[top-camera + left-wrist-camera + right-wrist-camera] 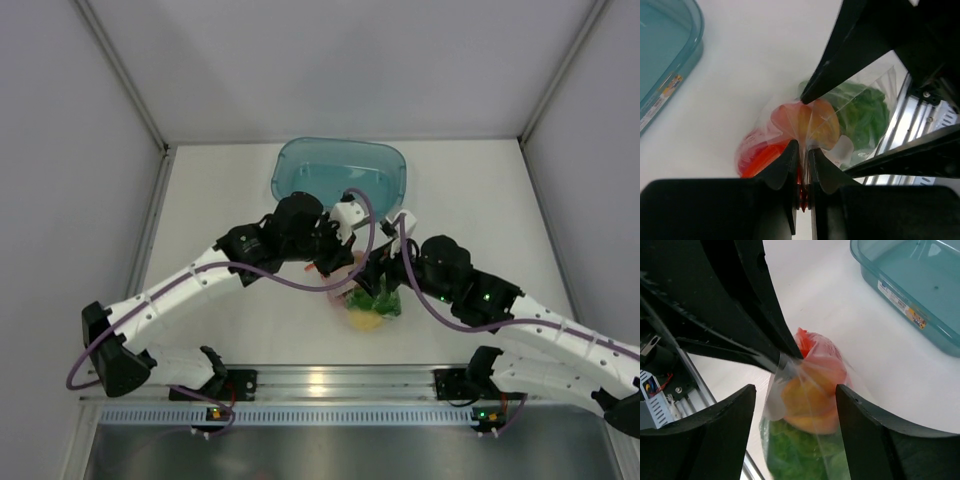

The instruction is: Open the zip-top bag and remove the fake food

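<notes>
My left tool (801,155) pinches the zip-top bag (867,87) at its top edge; my right tool (795,395) straddles it, spread. Fake food (810,405) sits inside. Teal bin (340,175) at 12 o'clock, bare tabletop (220,310) at 9.

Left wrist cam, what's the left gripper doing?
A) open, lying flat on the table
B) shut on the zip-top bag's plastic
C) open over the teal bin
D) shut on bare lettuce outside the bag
B: the left gripper has its fingers pinched together on a fold of the zip-top bag, with the fake food inside the bag.
</notes>
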Controlling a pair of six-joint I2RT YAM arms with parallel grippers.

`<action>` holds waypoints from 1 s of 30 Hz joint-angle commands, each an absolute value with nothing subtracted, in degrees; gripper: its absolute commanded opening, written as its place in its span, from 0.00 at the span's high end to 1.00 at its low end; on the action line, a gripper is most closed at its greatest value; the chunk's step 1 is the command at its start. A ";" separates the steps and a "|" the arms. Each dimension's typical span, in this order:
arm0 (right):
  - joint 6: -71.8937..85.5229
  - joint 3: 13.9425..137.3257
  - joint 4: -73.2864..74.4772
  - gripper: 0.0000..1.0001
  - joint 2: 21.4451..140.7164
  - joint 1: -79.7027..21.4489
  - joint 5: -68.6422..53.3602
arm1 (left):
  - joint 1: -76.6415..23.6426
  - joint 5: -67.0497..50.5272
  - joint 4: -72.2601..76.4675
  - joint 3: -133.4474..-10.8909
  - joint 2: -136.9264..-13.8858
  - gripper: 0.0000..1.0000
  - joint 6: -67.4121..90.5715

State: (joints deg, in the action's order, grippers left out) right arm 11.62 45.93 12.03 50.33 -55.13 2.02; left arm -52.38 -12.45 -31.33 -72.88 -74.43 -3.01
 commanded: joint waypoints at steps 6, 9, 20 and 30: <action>4.14 45.09 6.24 0.35 49.04 -56.07 0.79 | -52.91 -28.47 -28.83 -75.68 -73.74 1.00 -7.73; 3.43 46.05 7.73 0.61 49.74 -55.99 2.63 | -52.91 -28.22 -28.92 -75.76 -74.09 1.00 -8.26; 4.22 43.68 7.03 1.00 47.47 -56.07 -1.49 | -52.91 -17.41 -28.48 -76.99 -69.88 0.42 -9.05; 2.64 43.77 9.05 1.00 34.31 -55.99 -9.30 | -52.82 -20.63 -13.28 -62.25 -55.13 0.01 -10.54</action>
